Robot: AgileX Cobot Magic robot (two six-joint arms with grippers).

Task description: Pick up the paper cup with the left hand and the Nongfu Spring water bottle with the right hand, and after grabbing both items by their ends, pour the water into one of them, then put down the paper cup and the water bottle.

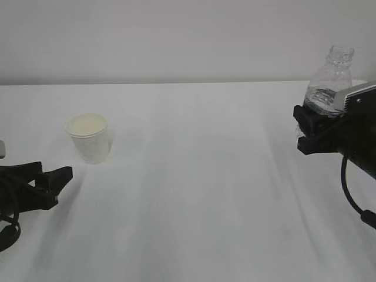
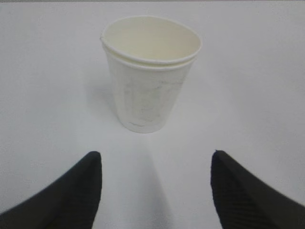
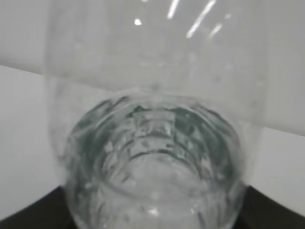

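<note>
The white paper cup [image 1: 89, 138] stands upright on the table at the left, and its cream inside looks empty. In the left wrist view the paper cup [image 2: 150, 76] is straight ahead of my left gripper [image 2: 156, 155], whose black fingers are spread wide and stop short of it. In the exterior view my left gripper [image 1: 56, 169] sits low by the table, just below and left of the cup. At the far right my right gripper [image 1: 305, 126] is shut on the lower part of the clear, capless Nongfu Spring water bottle [image 1: 332, 82], which is upright with water [image 1: 322, 97] in it. The bottle [image 3: 152, 157] fills the right wrist view.
The white table [image 1: 205, 194] stretches between the two arms with nothing else on it. A plain pale wall runs behind its far edge. A black cable [image 1: 352, 200] hangs below the right wrist.
</note>
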